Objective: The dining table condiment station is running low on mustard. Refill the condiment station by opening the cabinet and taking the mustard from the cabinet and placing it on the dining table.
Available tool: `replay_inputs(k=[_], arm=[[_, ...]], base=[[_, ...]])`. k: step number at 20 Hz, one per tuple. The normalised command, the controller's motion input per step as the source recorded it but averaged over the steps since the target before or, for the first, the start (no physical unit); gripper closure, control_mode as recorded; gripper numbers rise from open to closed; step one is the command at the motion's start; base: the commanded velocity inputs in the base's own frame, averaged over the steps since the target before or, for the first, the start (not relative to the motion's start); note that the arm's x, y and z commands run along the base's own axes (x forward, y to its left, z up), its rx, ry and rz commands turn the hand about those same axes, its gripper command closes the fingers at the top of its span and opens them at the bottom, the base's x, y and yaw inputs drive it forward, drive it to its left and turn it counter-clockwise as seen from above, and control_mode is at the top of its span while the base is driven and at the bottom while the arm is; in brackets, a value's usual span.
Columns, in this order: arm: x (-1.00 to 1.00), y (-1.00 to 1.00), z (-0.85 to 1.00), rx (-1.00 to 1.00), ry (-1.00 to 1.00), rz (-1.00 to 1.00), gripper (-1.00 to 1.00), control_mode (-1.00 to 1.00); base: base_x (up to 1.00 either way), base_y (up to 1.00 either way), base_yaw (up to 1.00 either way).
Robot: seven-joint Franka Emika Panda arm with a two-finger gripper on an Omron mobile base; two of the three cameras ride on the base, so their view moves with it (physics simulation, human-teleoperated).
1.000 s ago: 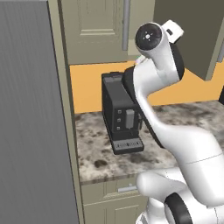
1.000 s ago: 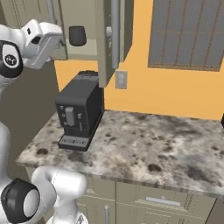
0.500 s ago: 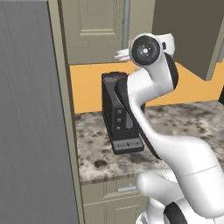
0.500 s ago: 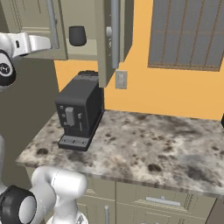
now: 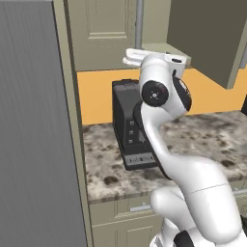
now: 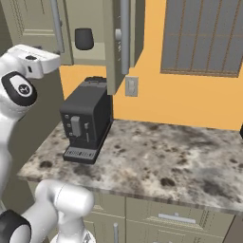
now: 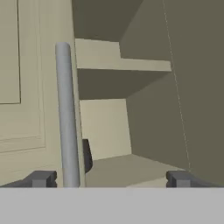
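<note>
The cabinet (image 5: 101, 34) hangs above the worktop with its left door shut and its right door (image 5: 207, 38) swung wide open. In the hand view my open gripper (image 7: 109, 179) faces the open right half, with the left door's silver bar handle (image 7: 65, 113) close in front of the left fingertip (image 7: 41, 178). Nothing sits between the fingers. A small dark object (image 7: 86, 155) stands on the cabinet's bottom shelf behind the handle, also seen as the dark object (image 6: 84, 39). The mustard is hidden from view. The dining table is out of view.
A black coffee machine (image 5: 130, 125) stands on the stone worktop (image 6: 166, 161) below the cabinet. A tall grey panel (image 5: 34, 135) rises at the left. The open door's edge (image 6: 114, 47) and its handle (image 6: 124, 33) jut out towards me. Drawers (image 6: 175, 218) run under the worktop.
My arm has swung the hand leftwards and a little lower, turning it to face the cabinet opening. The jaws stayed open.
</note>
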Motion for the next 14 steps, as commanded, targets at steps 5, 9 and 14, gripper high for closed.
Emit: replay_inputs(k=[5,9,14], arm=[[0.26,0.19,0.13,0.05,-0.16,0.01,-1.00,-1.00],[0.24,0.25,0.41,-0.01,0.00,0.00,-1.00,-1.00],[0.33,0.16,0.23,-0.02,0.00,0.01,-1.00,-1.00]], base=[[0.00,0.00,0.00],[0.00,0.00,0.00],[0.00,0.00,0.00]])
